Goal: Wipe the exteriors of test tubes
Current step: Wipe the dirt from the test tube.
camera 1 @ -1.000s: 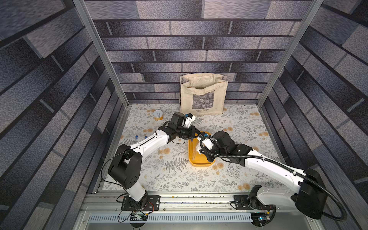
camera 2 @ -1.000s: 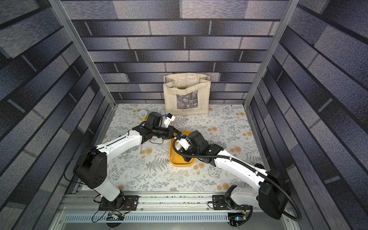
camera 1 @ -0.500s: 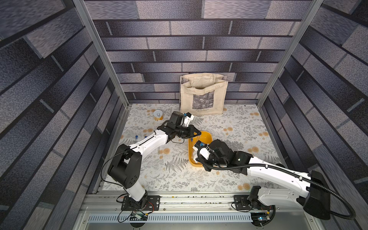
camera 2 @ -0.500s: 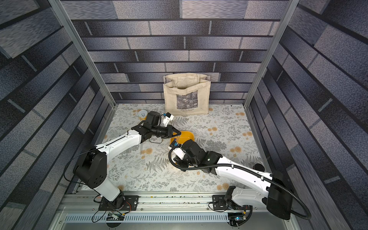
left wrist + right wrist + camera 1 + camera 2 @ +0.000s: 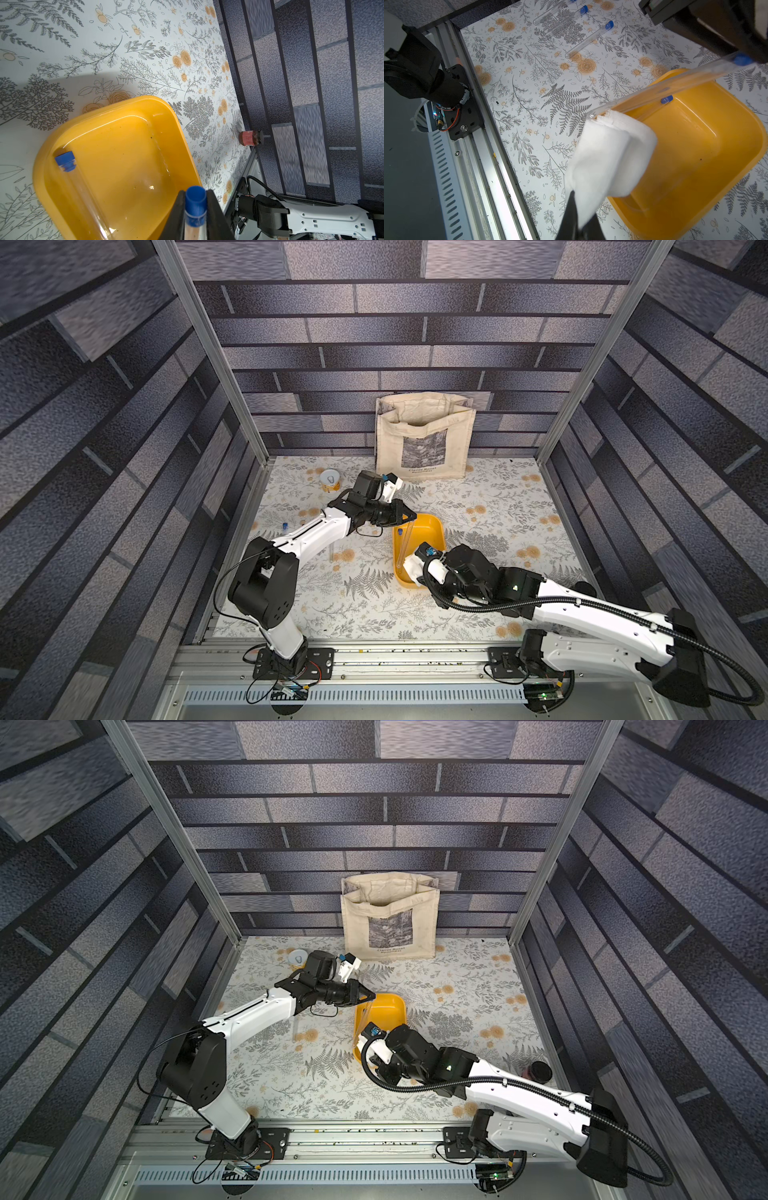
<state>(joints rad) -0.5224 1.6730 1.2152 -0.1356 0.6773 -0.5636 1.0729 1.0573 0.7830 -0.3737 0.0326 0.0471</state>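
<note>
Test tube [image 5: 695, 72] slants over the yellow tray [image 5: 716, 166], its blue-capped end clamped in the closed left hand [image 5: 195, 193]; the closed right hand [image 5: 580, 224] pinches a white cloth [image 5: 608, 158] touching its rounded end.

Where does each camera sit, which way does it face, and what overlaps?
Top views: high over the front rail, looking down toward the tote bag at the back; both arms show whole in both top views.
Left wrist: on the left arm, looking along the left gripper, shut on the held tube, into the yellow tub; its black fingers show.
Right wrist: on the right arm, looking past the right gripper, shut on the white cloth, toward the table's left side.
Shared: both wrist views show tub and held tube.
</note>
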